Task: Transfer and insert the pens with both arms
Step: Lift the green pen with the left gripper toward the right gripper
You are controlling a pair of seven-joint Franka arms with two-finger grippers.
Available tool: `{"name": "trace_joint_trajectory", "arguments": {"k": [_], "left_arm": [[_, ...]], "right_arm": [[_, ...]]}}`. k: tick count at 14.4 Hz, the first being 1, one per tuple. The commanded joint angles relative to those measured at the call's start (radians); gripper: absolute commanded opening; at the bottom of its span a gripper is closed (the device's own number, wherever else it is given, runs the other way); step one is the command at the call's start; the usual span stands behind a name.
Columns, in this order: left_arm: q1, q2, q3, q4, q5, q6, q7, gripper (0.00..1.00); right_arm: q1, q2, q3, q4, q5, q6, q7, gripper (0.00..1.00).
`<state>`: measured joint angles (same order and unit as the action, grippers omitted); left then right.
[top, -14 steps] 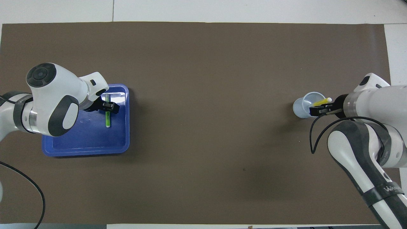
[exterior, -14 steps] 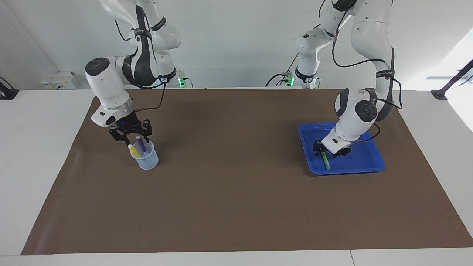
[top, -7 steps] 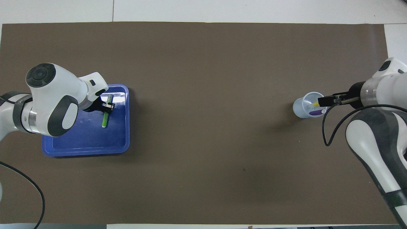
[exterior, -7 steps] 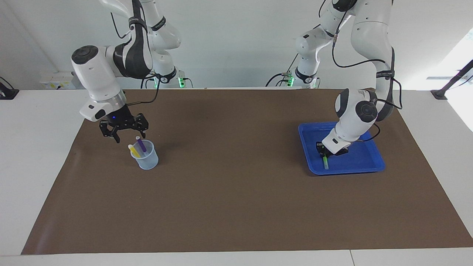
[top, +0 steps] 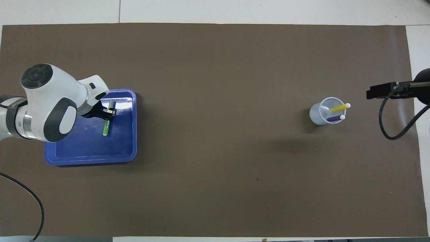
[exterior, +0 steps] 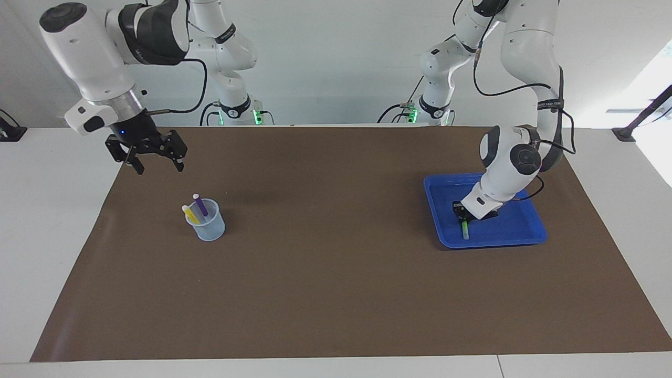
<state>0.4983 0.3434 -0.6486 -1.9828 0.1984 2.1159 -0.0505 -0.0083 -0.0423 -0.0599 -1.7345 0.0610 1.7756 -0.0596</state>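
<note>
The green pen [exterior: 465, 230] [top: 106, 126] is in the blue tray [exterior: 517, 236] [top: 90, 156] at the left arm's end of the table. My left gripper [exterior: 464, 212] [top: 109, 112] is down in the tray, shut on the pen. The pen lies flat on the tray floor, sticking out on both sides of the jaws. The yellow pen [exterior: 189, 214] [top: 338, 108] and the purple pen [exterior: 201, 205] [top: 334, 118] stand in a translucent pale cup [exterior: 208, 228] [top: 317, 114]. My right gripper [exterior: 159, 167] [top: 376, 91] hangs open and holds nothing, high over the mat's edge at the right arm's end.
A brown mat [exterior: 336, 273] covers most of the white table [exterior: 47, 220]. Two smaller white arms with green lights [exterior: 239, 105] [exterior: 428, 105] stand at the robots' edge. A black cable [top: 391, 127] loops below my right wrist.
My right gripper opened, rose from the cup and drew away toward the right arm's end. My left gripper closed on the green pen and shifted it slightly.
</note>
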Motion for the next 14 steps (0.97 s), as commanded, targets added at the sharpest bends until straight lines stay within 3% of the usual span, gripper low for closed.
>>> {"name": "trace_joint_trajectory", "arguments": {"k": [1, 4, 7, 10, 14], "left_arm": [[0.009, 0.0, -0.003, 0.126, -0.104, -0.176, -0.014, 0.0], [0.009, -0.006, -0.008, 0.208, -0.169, -0.302, -0.112, 0.0], [0.008, -0.009, -0.008, 0.321, -0.363, -0.418, -0.402, 0.0], [-0.006, -0.027, -0.013, 0.348, -0.526, -0.415, -0.795, 0.0], [-0.006, -0.067, -0.081, 0.352, -0.738, -0.422, -1.121, 0.0]], "right_arm": [[0.002, 0.071, -0.008, 0.15, -0.018, -0.131, 0.044, 1.0], [0.001, 0.082, -0.008, 0.199, -0.058, -0.208, 0.049, 1.0], [0.002, 0.068, -0.008, 0.193, -0.066, -0.226, 0.076, 1.0], [0.002, 0.065, 0.002, 0.193, -0.064, -0.232, 0.092, 1.0], [0.002, 0.068, 0.076, 0.194, -0.046, -0.21, 0.199, 1.0]]}}
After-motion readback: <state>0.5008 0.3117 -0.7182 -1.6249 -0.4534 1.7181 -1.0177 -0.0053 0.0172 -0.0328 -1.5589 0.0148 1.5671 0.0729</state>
